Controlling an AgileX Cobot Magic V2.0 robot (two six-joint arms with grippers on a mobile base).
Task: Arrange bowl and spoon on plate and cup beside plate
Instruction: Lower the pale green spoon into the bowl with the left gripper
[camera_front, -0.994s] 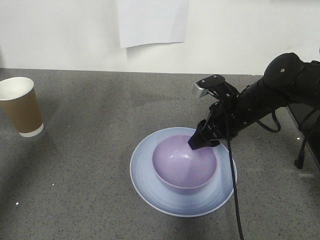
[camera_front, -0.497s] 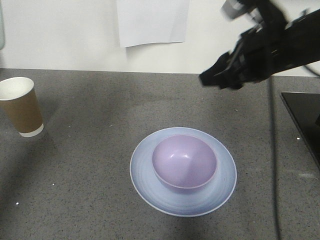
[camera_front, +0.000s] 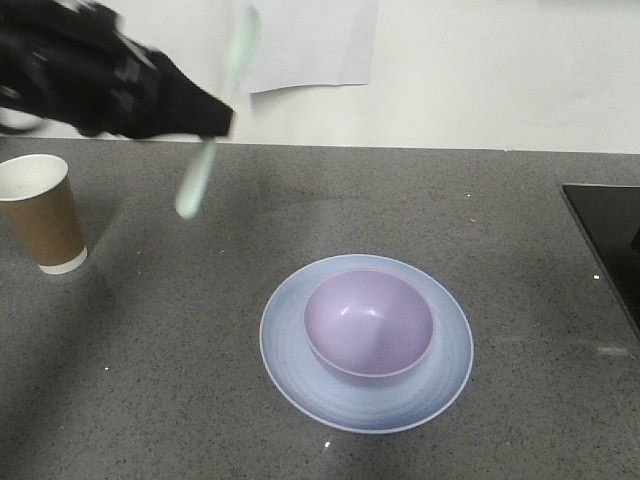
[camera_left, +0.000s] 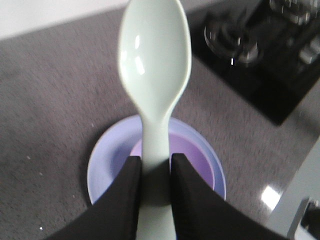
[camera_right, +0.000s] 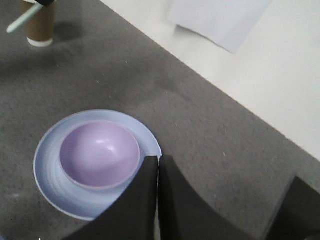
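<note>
**Held spoon (camera_left: 154, 65) aloft, left gripper (camera_left: 156, 167)**

Pale mint, with a glossy oval head. Sharp in left wrist view, blurred in front view, at plate's (camera_front: 290, 350) 11 o'clock. Fingers (camera_left: 131, 172) pinched its handle, barely apart. Bowl (camera_front: 369, 323) sat on plate, cup (camera_front: 42, 212) at 10 o'clock. Right wrist view alone showed right gripper (camera_right: 158, 167), fingers together, empty.

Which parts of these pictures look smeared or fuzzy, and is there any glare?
Front view: the spoon and the left fingers are motion-blurred. Left wrist view: the spoon is fairly sharp with small glints, and the black stovetop behind it is out of focus. Right wrist view: the bowl shows a faint highlight.
</note>
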